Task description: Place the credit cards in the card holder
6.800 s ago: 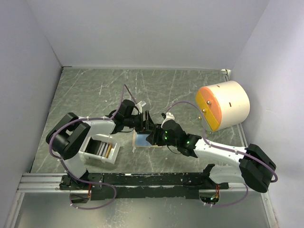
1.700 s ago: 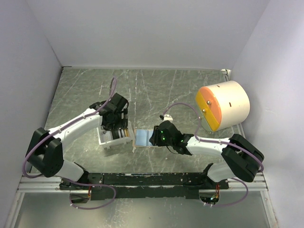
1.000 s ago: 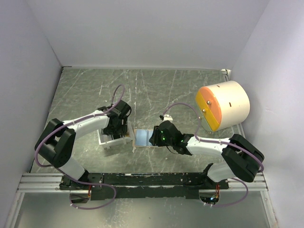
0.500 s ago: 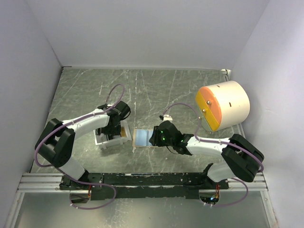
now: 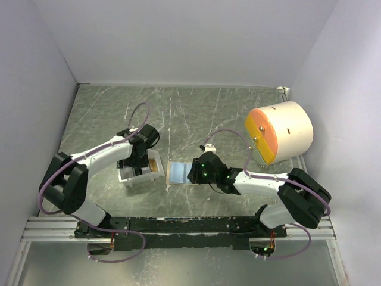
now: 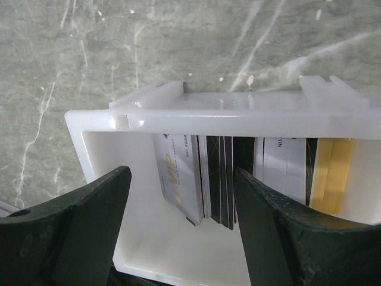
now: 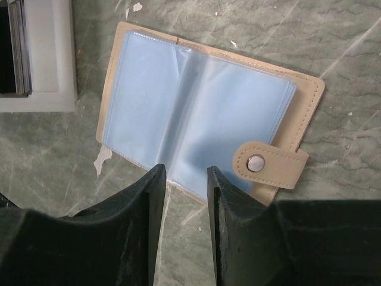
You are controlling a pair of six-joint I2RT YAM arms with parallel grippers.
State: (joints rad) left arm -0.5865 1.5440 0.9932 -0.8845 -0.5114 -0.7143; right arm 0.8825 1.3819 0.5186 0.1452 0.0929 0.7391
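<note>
Against the view from some seven seconds back, the biggest change was on my left side. Then the left gripper (image 6: 181, 179) had been up at the card holder (image 5: 177, 171) beside the right one, and the white tray (image 5: 127, 178) lay nearer the arm bases. Now the tray sat just beside the holder's left end, not touching it, and the left gripper hung over it. Through the left wrist camera its jaws stood wide apart with nothing in them. They straddled only the left-hand ones of the credit cards (image 6: 196, 179), which stood on edge in the tray: a silver one, several dark ones, a white one and a gold one at the far right. Over the last half second that arm had barely shifted, and the jaws had narrowed only a touch. The card holder had not moved: it lay opened flat on the marbled table (image 5: 196, 113), blue sleeves up, its snap tab (image 7: 269, 164) folded over the right side. The right gripper (image 7: 181, 179) had stayed at the holder's edge, jaws a narrow gap apart and pinching nothing. Whether its tips pressed on the leather I could not tell. The white drum (image 5: 280, 132) with the orange face was where it had been.
</note>
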